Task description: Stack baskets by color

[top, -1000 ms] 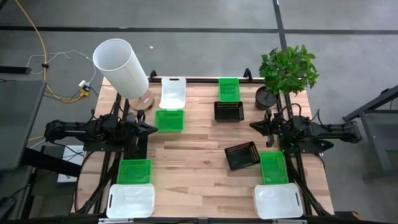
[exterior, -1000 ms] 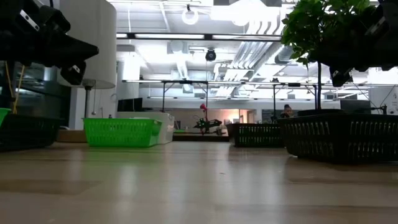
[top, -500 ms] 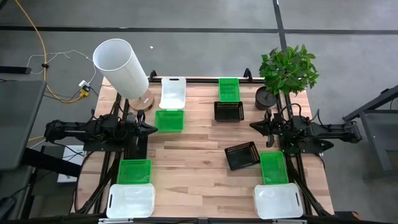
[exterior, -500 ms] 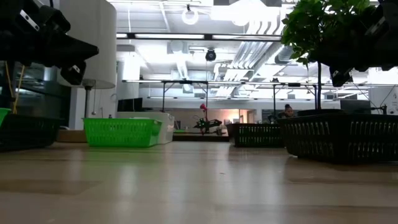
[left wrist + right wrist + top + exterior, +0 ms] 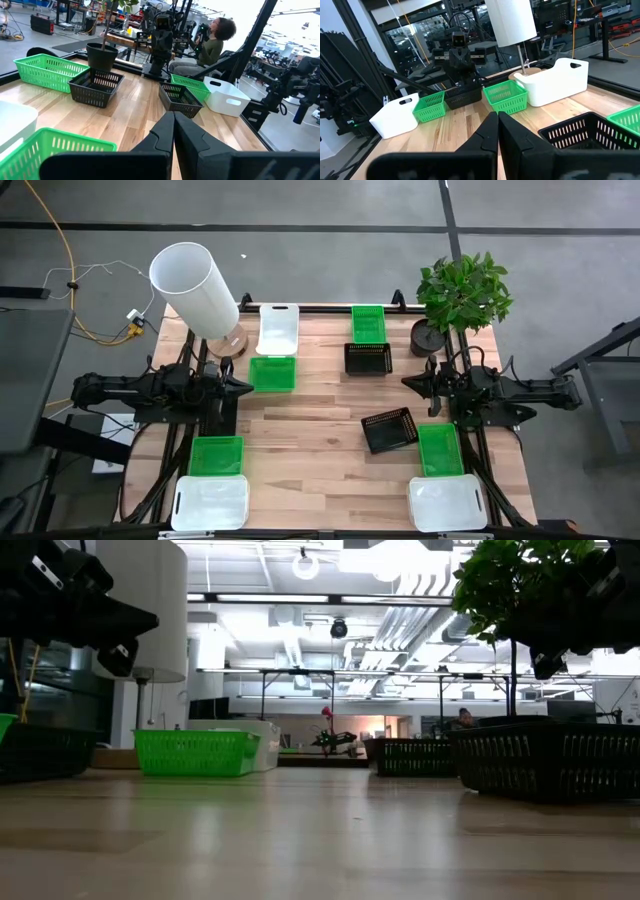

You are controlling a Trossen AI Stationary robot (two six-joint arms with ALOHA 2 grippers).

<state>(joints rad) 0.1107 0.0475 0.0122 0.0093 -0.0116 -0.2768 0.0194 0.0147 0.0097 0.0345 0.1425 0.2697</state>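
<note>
Nothing is stacked yet: the baskets lie spread over the wooden surface (image 5: 320, 430) in loose groups, which leaves each one open to a grasp from above. Near the far edge a white basket (image 5: 278, 329) sits just behind a green basket (image 5: 272, 373), and further right another green basket (image 5: 368, 323) touches a black basket (image 5: 367, 358) in front of it. A second black basket (image 5: 389, 429) lies turned at an angle toward the middle, beside a green basket (image 5: 439, 448) with a white basket (image 5: 447, 503) at the near right corner. On the near left, a green basket (image 5: 216, 455) sits against a white basket (image 5: 210, 503). The left tool (image 5: 243, 386) hangs at the left edge with its fingers pressed together and nothing in them, pointing across toward the middle; the right tool (image 5: 410, 382) mirrors it on the right, fingers likewise together and empty. Both look parked at rest, clear of the baskets, so the sorting seems not to have begun. The tall white cylinder (image 5: 196, 287) and the potted plant (image 5: 455, 298) stand at the far corners, out of the working area.
</note>
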